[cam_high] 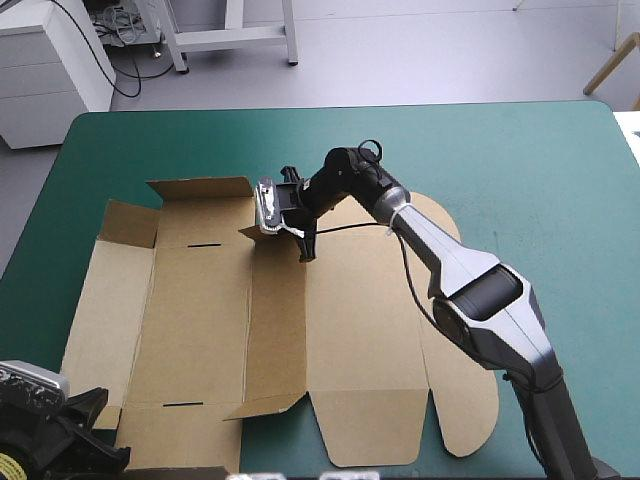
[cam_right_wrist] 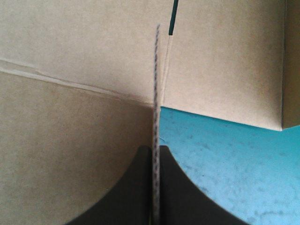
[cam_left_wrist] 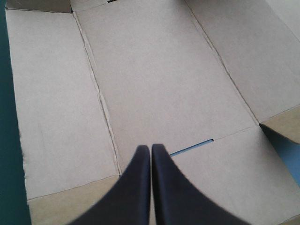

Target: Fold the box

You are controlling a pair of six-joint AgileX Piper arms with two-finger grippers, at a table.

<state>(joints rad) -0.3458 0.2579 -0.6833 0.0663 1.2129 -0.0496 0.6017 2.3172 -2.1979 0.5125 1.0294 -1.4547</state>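
The brown box lies as a cut sheet across the table's left half, mostly flat. One long panel near its middle stands partly raised. My right gripper reaches in from the right and is shut on that panel's far end. In the right wrist view the thin board edge runs straight up between the right gripper's fingers. My left gripper is shut with nothing in it, hovering over the sheet's near-left part beside a slot. It barely shows at the near-left corner of the high view.
The box's rounded lid flap spreads toward the table's near right, under the right arm. Bare teal-green cover stretches along the far and right sides. A small far flap stands up at the sheet's far edge.
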